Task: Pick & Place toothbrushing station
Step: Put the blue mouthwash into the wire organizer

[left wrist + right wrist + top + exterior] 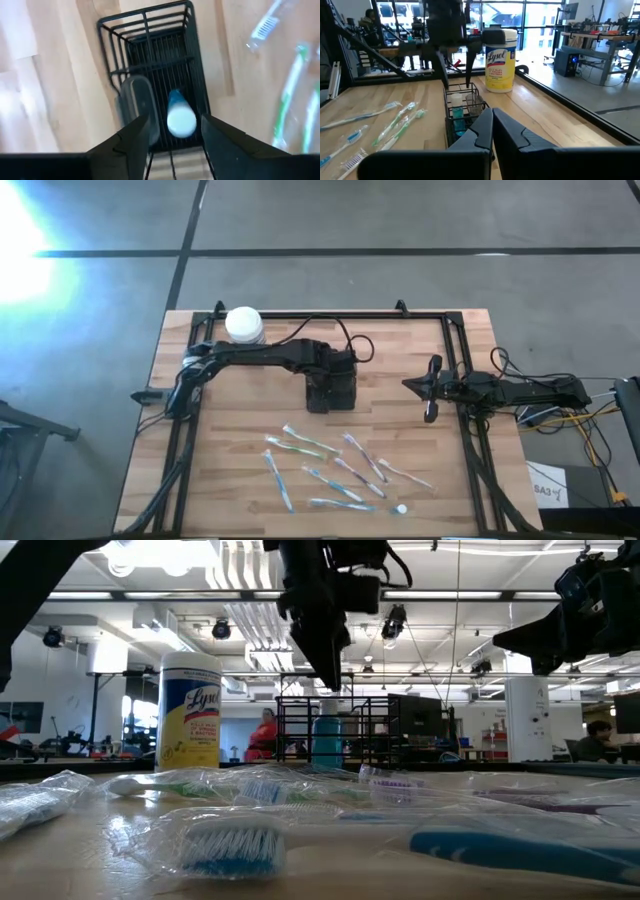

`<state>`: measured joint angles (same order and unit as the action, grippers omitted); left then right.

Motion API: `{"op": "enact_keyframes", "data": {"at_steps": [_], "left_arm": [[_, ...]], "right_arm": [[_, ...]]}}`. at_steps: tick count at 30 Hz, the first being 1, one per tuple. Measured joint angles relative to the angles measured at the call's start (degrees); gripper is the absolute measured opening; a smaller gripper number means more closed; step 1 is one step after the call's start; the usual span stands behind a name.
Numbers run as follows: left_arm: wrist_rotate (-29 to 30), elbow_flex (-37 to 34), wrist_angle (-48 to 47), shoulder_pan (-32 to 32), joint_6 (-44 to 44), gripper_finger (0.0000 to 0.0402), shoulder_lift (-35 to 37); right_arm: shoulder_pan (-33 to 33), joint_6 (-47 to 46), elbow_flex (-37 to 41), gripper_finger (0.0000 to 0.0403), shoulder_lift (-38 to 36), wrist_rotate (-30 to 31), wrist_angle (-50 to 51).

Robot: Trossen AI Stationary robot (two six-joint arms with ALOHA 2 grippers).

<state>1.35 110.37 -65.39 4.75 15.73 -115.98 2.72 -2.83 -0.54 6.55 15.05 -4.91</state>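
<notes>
The station [331, 393], a black wire holder, stands near the middle of the table [230, 440], a little toward the far edge. The left gripper [170, 132] hangs right above it with its fingers spread apart. Between them, a blue-and-white tube [179, 117] stands inside the holder and seems free of the fingers. So I judge the step in hand is the release of this tube. The next move calls for a straight lift, so that the fingers do not catch the wire rim. The right gripper [492, 125] waits closed and empty near the right edge. Wrapped toothbrushes [320, 465] lie along the near edge.
</notes>
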Motion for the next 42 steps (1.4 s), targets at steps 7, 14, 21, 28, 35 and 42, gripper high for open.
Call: {"op": "enact_keyframes", "data": {"at_steps": [7,14,21,28,35,42], "left_arm": [[-0.03,4.68,-5.90,-0.17,0.08,0.0156,6.86],[-0.18,1.63,-6.30,-0.20,-1.51,0.0077,19.05],[-0.16,-7.22,-4.71,-0.20,-3.17,0.0006,31.97],[-2.34,-24.14,3.94,-0.22,-1.81,0.0006,47.76],[-4.39,-47.86,27.52,-0.22,-2.87,0.0011,65.68],[-5.59,-69.38,57.83,-0.22,-14.80,0.0004,78.24]], "right_arm": [[0.00,0.07,0.00,0.0008,0.09,-0.02,0.23],[-0.02,-0.02,-0.02,0.0008,0.49,-0.02,0.17],[-0.02,-0.17,-0.02,0.0008,0.55,-0.02,0.04],[-0.02,-0.17,-0.02,0.0008,0.68,-0.02,0.02],[-0.02,-0.17,-0.02,0.0008,0.68,-0.02,0.00],[-0.02,-0.17,-0.02,0.0008,0.68,0.00,-0.04]]}}
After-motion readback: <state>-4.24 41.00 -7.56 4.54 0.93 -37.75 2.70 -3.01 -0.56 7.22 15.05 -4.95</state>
